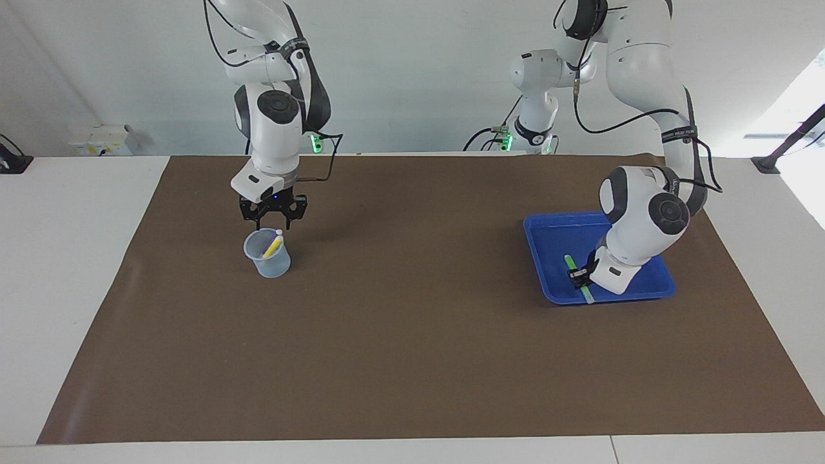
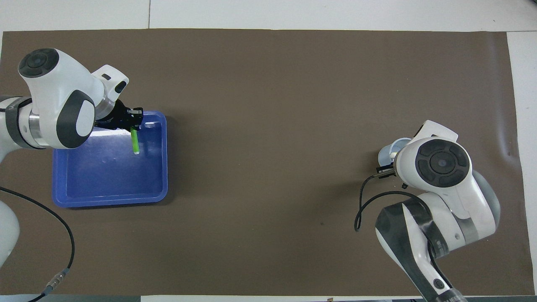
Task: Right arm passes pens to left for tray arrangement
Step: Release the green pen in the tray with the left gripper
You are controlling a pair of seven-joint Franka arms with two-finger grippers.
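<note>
A brown mat [image 1: 412,335] covers most of the white surface [image 1: 71,270], with a pale wall [image 1: 412,71] at the robots' end; lettering on the arms' bands is too small to read. The left gripper [image 1: 578,276], jaws clamped on the green pen [image 1: 570,261], hangs low over the blue tray [image 1: 561,235] at the left arm's end. The right gripper [image 1: 272,222], jaws parted, hovers over the translucent cup [image 1: 267,254] holding the yellow pen [image 1: 273,246].
</note>
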